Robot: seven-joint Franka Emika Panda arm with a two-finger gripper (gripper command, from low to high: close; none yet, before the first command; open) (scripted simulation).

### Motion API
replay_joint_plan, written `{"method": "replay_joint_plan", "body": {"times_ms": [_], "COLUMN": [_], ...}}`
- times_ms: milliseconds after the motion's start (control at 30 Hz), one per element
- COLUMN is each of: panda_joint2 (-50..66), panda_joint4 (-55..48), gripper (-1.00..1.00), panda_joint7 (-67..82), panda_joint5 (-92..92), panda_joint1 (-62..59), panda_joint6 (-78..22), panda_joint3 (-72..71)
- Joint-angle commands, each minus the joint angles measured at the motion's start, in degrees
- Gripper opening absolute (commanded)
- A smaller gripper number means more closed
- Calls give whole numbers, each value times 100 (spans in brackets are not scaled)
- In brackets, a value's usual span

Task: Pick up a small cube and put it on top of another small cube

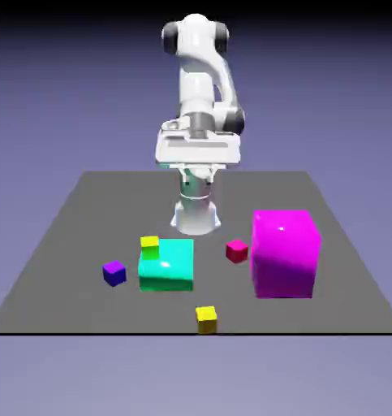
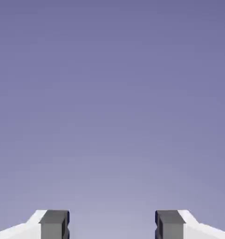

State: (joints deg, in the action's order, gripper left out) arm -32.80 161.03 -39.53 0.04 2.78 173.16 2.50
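Observation:
The small crimson-pink cube rests on the grey table, just to the exterior view's left of the big magenta block. Another small cube, indigo, sits alone on the table at the exterior view's left of the flat teal block. My gripper is held high above the table's far side, well away from both cubes; in the exterior view the whole white arm shows. In the hand view the two grey fingertips stand wide apart, with only the plain backdrop between them. The gripper is open and holds nothing.
A big magenta block stands at the exterior view's right. A flat teal block lies mid-table with a small yellow cube at its far left corner. A second yellow cube sits near the table's front edge.

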Motion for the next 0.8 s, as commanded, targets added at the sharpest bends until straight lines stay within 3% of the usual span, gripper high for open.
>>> {"method": "replay_joint_plan", "body": {"times_ms": [0,767], "panda_joint2": [-12,-288], "panda_joint4": [3,64], "gripper": [0,0], "panda_joint7": [243,5828], "panda_joint5": [4,88], "panda_joint1": [174,4167], "panda_joint6": [-70,-1676], "panda_joint3": [208,4984]}}
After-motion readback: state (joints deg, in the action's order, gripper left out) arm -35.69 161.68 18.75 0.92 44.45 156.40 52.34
